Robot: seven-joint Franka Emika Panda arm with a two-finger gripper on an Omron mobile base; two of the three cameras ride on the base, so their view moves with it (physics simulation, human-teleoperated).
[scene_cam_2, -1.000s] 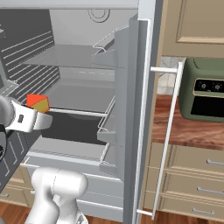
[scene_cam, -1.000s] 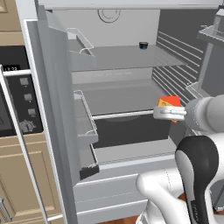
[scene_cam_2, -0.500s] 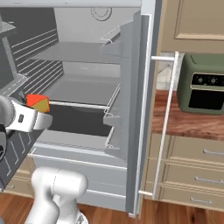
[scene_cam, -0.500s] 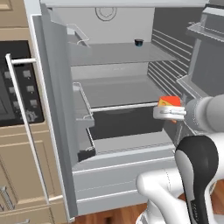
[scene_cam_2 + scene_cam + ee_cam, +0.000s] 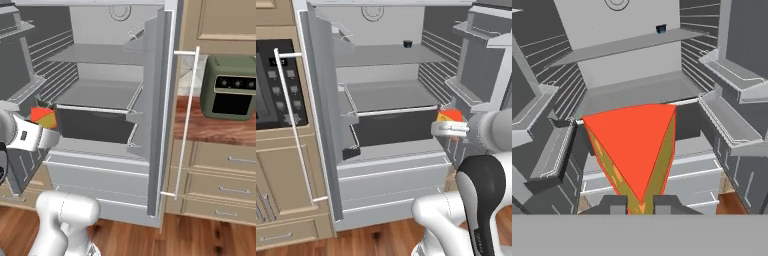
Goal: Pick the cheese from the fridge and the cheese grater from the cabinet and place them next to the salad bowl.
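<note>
Fridge (image 5: 386,165) open, blue cup (image 5: 407,44) inside, cheese (image 5: 634,150) gripped

Rendered scene under even, diffuse light with no glare. Soft shading darkens the fridge (image 5: 391,100) interior below its shelves. Edges look slightly soft; no visible lens distortion.

A green-grey countertop oven (image 5: 231,87) stands on the wooden counter (image 5: 220,129) above tan drawers (image 5: 225,170).
</note>
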